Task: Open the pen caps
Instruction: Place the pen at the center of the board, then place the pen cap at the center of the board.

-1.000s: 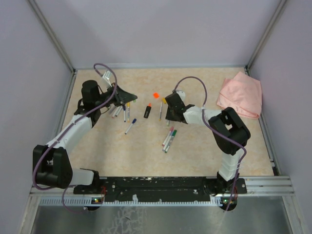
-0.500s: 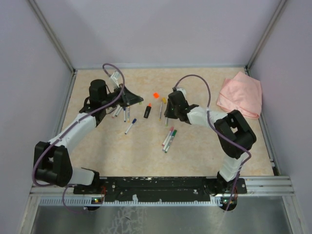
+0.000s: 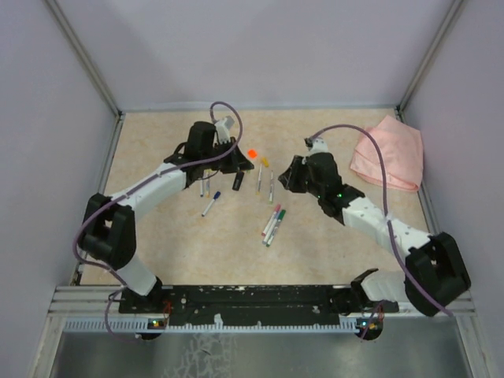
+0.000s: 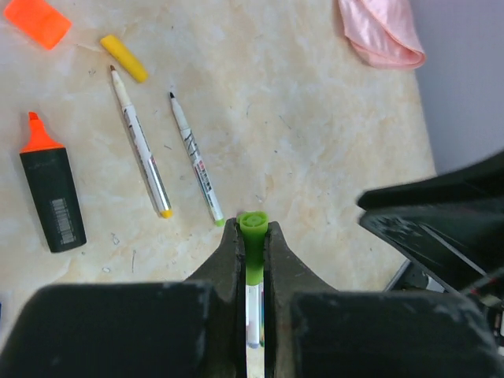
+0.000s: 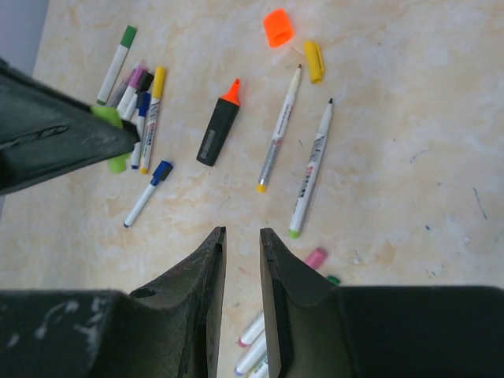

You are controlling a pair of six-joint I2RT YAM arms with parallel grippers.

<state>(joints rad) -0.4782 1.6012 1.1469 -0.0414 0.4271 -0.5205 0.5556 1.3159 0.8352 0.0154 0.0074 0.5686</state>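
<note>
Green cap point(image 4: 253, 221) pokes out just past the tips of the left gripper point(image 4: 252, 230). It sits on no pen, and the jaws pinch the cap itself. Ahead and left of these jaws two bare pens point(image 4: 142, 150) lie side by side, apart from each other. A highlighter point(image 4: 52, 201) lies further left. Beyond them are a loose yellow cap point(image 4: 124, 57) and an orange cap point(image 4: 37, 20). Far ahead to the right is the cloth point(image 4: 378, 31). The right gripper point(image 5: 241, 232) hovers, jaws slightly spread with nothing between them. A pink cap point(image 5: 315, 257) lies just right of its right finger. Capped pens point(image 5: 140, 106) bunch far ahead and left.
</note>
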